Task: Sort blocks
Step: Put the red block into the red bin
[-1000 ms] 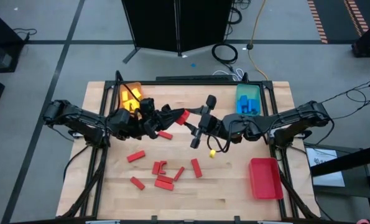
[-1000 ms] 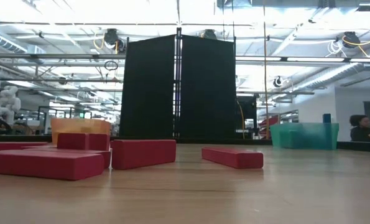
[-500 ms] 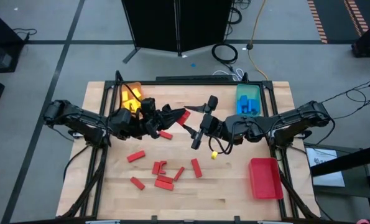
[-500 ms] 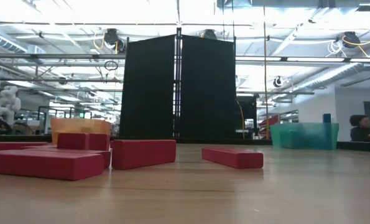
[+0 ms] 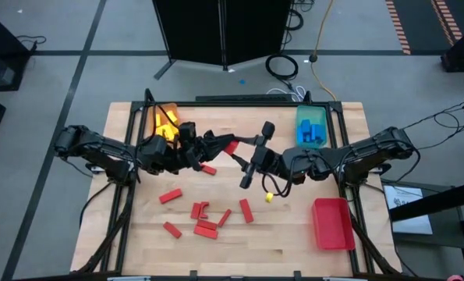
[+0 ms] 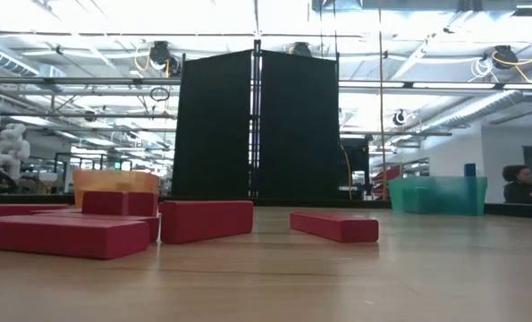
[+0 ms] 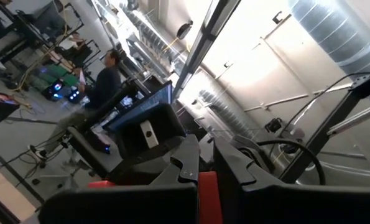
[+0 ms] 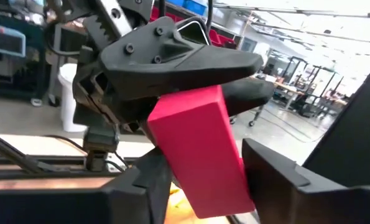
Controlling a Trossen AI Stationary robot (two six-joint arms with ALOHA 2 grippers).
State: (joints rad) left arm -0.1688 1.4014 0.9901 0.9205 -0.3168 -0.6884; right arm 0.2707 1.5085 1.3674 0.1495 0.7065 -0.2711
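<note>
Above the middle of the worktop [image 5: 309, 234], the left gripper [image 5: 220, 146] has its jaws closed on a red block [image 5: 230, 146]. The right gripper [image 5: 245, 153] has its jaws parted around the block's other end.

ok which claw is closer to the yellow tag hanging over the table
Right. The right claw is above the table's middle, and the yellow tag hangs on its arm's cable; the left claw is farther off, toward the orange tray.
</note>
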